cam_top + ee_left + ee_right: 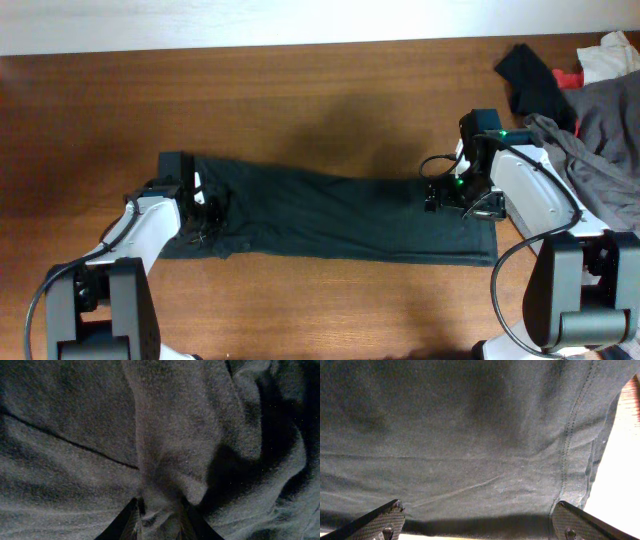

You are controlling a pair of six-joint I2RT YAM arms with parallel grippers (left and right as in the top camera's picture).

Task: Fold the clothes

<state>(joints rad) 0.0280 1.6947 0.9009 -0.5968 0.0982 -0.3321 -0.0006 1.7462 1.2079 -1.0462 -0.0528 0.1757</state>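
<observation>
Clothes (340, 215) lie as a long band across the surface (300, 110). Left claw (159, 516) narrow, about to pinch a fabric ridge at its end, likely to lift it over. Right claw (477, 521) wide over the opposite hem, gripping nothing, probably lining up a matching pinch

The large, dark blackish-green garment (330, 215) is soft, matt, finely fuzzy knit cloth with stitched seams, and the brown worktop (300, 100) is smooth wood grain with a faint sheen.
</observation>
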